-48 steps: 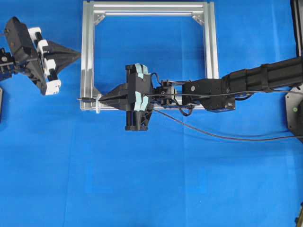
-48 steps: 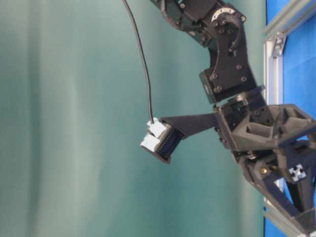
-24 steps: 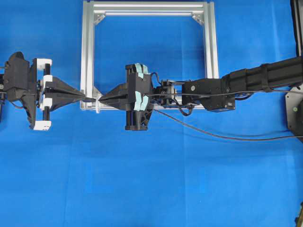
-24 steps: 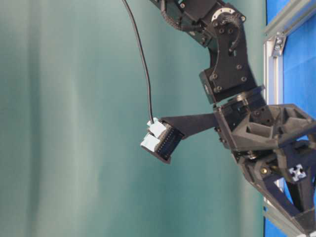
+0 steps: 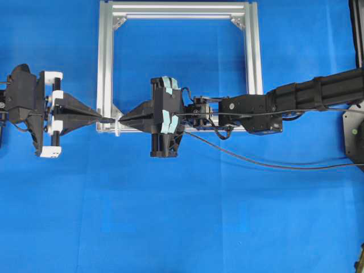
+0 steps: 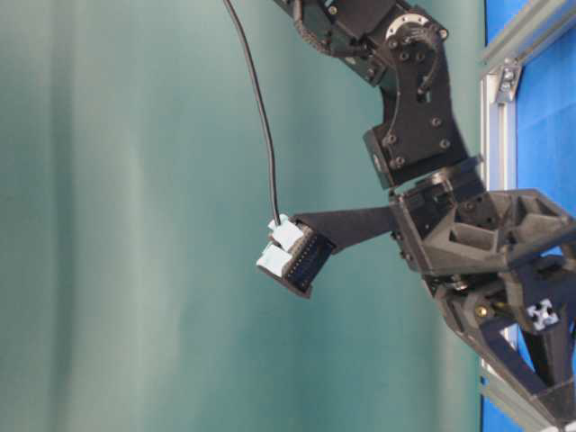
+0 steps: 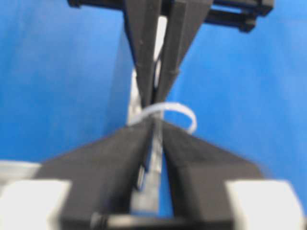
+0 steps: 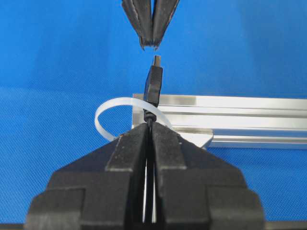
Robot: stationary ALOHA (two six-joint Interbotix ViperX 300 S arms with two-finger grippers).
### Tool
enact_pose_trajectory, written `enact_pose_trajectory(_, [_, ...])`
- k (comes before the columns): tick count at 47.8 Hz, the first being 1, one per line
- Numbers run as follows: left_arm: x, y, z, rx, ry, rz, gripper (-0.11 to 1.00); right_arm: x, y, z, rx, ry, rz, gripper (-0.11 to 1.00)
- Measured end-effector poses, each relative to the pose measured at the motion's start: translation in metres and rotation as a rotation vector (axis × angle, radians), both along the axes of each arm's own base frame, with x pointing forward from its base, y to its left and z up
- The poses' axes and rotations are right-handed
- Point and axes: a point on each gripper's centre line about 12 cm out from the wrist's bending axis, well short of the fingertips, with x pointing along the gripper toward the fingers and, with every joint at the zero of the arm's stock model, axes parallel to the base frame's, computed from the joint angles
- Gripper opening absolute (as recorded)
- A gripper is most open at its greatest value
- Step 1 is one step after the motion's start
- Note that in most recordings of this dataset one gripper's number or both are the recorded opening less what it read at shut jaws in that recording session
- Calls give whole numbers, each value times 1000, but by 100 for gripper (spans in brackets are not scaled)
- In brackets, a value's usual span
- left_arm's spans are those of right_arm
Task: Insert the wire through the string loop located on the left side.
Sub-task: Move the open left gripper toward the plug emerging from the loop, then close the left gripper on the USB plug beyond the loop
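A bright blue cloth covers the whole worktop, and on it lies a square silver aluminium frame, open in the middle. From the right edge the right arm stretches long and level across the frame's near bar, reaching to the frame's lower-left corner. Opposite it, the left arm comes in from the left edge, pointing straight at its partner, nose to nose.

The right gripper is clamped tight on the wire, pinching it just behind the plug, and the plug pokes out ahead of the jaws with its silvery tip leading. The rest of that thin black wire trails back along the cloth in a shallow curve toward the right edge.

The left gripper sits just beyond the plug tip, fingertips close together with only a sliver of gap, not touching the plug and holding nothing.

And the string loop, a tiny white ring, stands at the frame's corner with the plug passing right through it, between the two grippers.
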Motion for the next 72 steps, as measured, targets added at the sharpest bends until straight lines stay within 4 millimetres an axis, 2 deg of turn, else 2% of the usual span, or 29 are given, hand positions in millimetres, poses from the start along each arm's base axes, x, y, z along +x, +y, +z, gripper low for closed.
enact_pose_trajectory(9, [0,-1,1,-1,-2,-4,74,0,0,0,0,2,0,0])
enact_pose_trajectory(12, [1,-1,2,-1,-8,-4,87,0,0,-1,1,5,-1,0])
enact_pose_trajectory(14, [1,-1,2,-1,-5,-4,91,0,0,-1,0,5,0,0])
enact_pose_trajectory(29, [7,-2,-4,-3,44,-7,89,0,-1,-1,2,8,-2,0])
enact_pose_trajectory(43, [26,-2,-42,-5,190,-5,89,0,0,-1,2,8,0,0])
enact_pose_trajectory(48, [32,-2,-49,-4,211,-5,88,0,0,-1,2,6,0,0])
enact_pose_trajectory(72, [30,-2,-48,-4,210,-5,88,0,0,-1,2,8,0,0])
